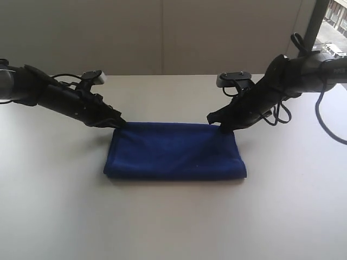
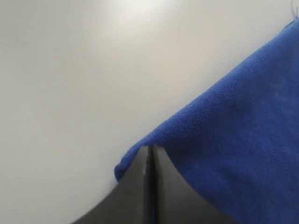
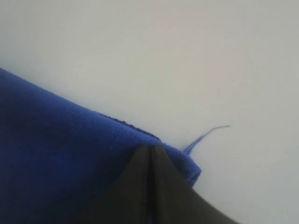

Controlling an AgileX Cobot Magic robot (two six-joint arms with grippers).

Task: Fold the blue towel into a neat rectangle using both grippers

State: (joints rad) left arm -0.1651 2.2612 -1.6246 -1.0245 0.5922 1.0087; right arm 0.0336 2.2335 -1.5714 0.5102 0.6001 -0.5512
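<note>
Towel (image 1: 174,151) of deep royal-blue soft microfibre, folded into a flat rectangle, lying mid-way across the plain white tabletop (image 1: 173,227), long sides running across the exterior view. Near long edge rounded, far long edge stretched between the two arm ends.

Black left gripper (image 1: 120,123) reaching in low from the left, tips down on the far left corner of the towel. Clenched on that corner: in the left wrist view, dark fingers (image 2: 133,191) pressed flat together, blue cloth (image 2: 243,140) curling round their tips, a sliver of blue in the seam between them.

Black right gripper (image 1: 223,128) slanting in from the right, trailing looped black cables (image 1: 279,111), tips on the far right corner. Likewise clamped on cloth: in the right wrist view, fingers (image 3: 175,191) closed tight, towel edge (image 3: 56,154) bunched at the tips, one loose blue thread (image 3: 208,134) straying out over the table surface.

Pale blank wall (image 1: 162,32) behind.
</note>
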